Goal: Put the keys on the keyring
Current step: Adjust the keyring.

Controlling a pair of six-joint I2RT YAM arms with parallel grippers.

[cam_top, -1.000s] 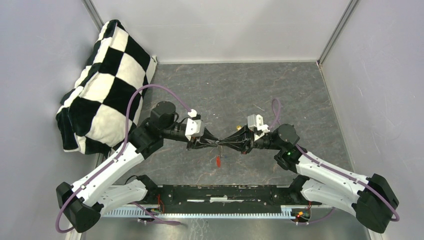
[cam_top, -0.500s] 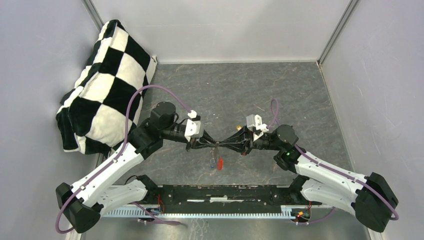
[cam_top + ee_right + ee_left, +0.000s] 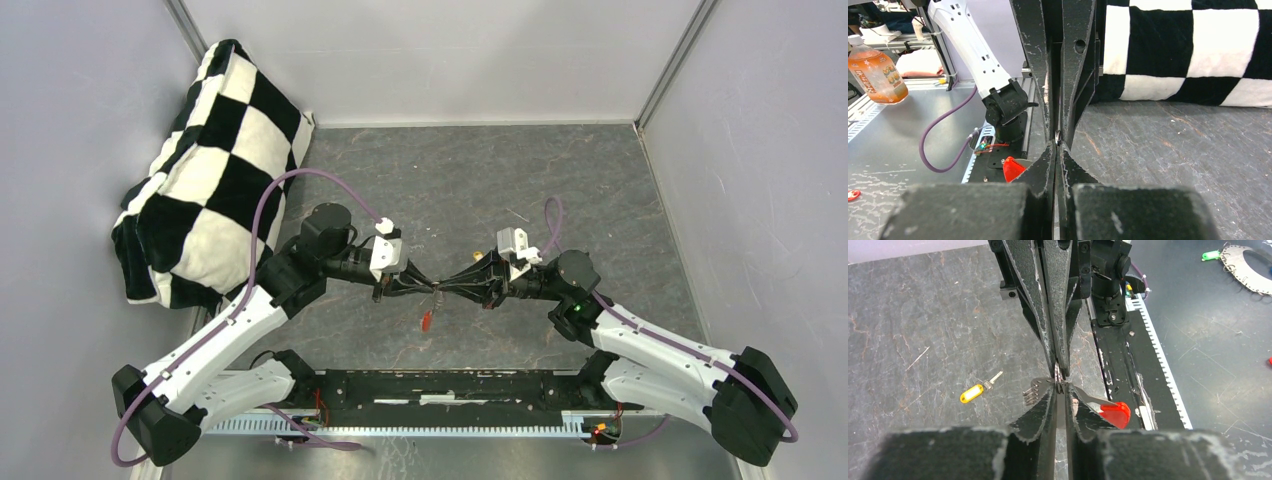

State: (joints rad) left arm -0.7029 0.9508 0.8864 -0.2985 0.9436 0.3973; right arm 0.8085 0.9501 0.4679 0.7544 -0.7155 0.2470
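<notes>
Clearly unfinished, and judged to be right at the threading step. Finds the left gripper (image 3: 1060, 390) and the right gripper (image 3: 1058, 144) nose to nose above the grey table (image 3: 923, 315), both nipping one thin metal loop (image 3: 1058, 380) seen edge-on. Takes the right gripper for pressed fully together on that loop. Takes the left for set almost together on it too, with only a slim slit between its fingers (image 3: 1040, 407). Places a key's cap, a bright red rounded piece, just below and beside the meeting tips, apparently off the table, with a grey metal strip running from it toward the loop. Places one grey key (image 3: 1032, 391), teeth outward, on the other side of the left fingers, touching or nearly touching the loop. Cannot tell threaded-on from merely resting against, nor one piece from two for that key and the red part; cannot rule out a share of the key in the left pinch either. Leaves at least one key undone: a yellow-capped key (image 3: 974, 392) flat on the table, well apart from both grippers. Sees no blue cap anywhere. Counts, at best, a single key as on the ring; reckons the yellow one, plus any other out of sight, as work to come.
</notes>
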